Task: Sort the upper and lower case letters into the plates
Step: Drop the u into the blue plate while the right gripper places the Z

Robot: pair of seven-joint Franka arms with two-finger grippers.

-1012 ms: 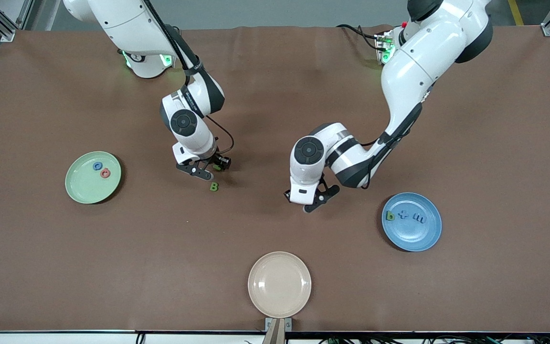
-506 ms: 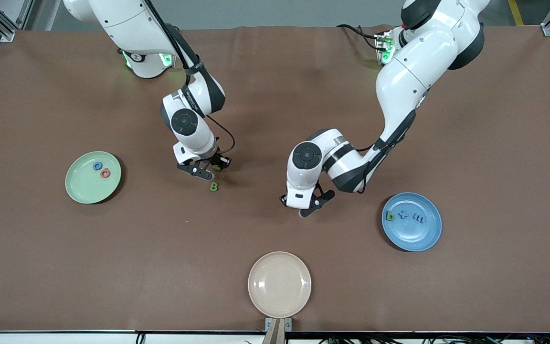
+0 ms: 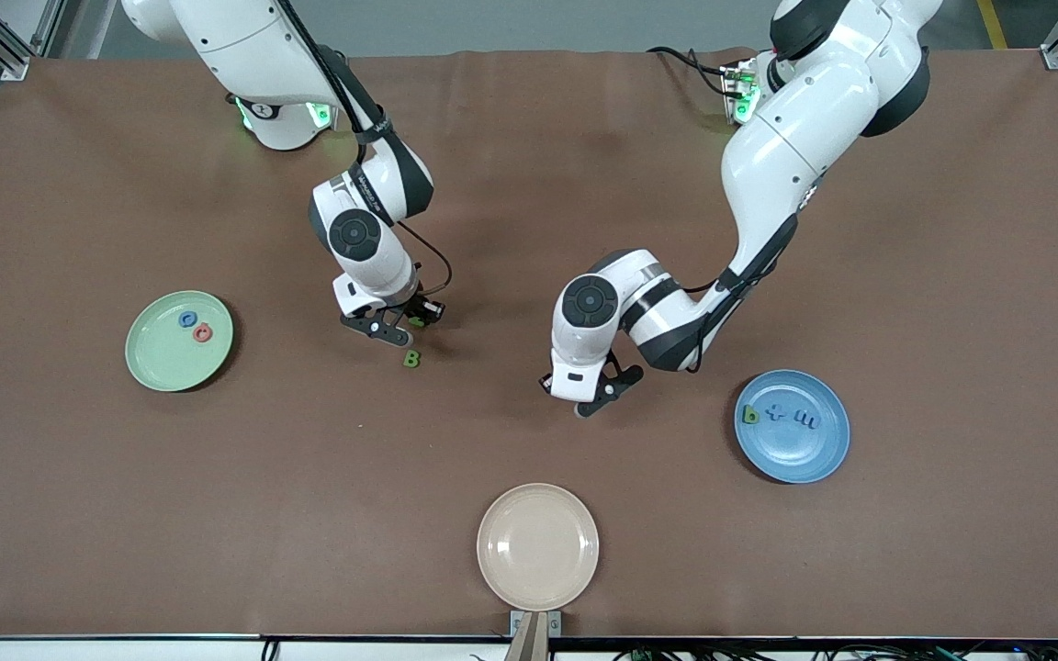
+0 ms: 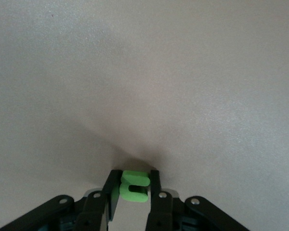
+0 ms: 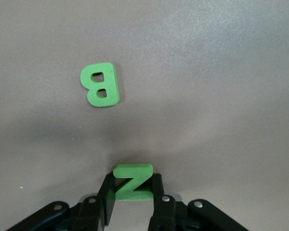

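I am working two letters at once. The green N [image 5: 132,182] is sitting between the jaws of my right gripper [image 3: 398,329], which are pinching it by its flat sides low over the counter [image 3: 529,441], near the middle toward the right arm's end. The green n [image 4: 133,186] is being pinched the same way in my left gripper [image 3: 595,397], low over bare counter near the middle; the front view is hiding that letter under the gripper.

The green B [image 3: 411,359] is lying flat on the counter just at 5 o'clock of the right gripper, untouched. The blue C [image 3: 187,319] and the pink-red round capital [image 3: 203,333] are already lying in the pale green plate [image 3: 154,367], at about 9 o'clock of the right gripper. The green b [image 3: 750,415], blue x [image 3: 775,413] and blue m [image 3: 805,420] are lying in the blue plate [image 3: 795,464], at about 4 o'clock of the left gripper. The beige plate [image 3: 538,547] at 6 o'clock is holding nothing.

I am judging this as the pickup step, both grasps made. Next I am lifting each clear, carrying the N to the pale green plate and the n to the blue one, then returning for the B.
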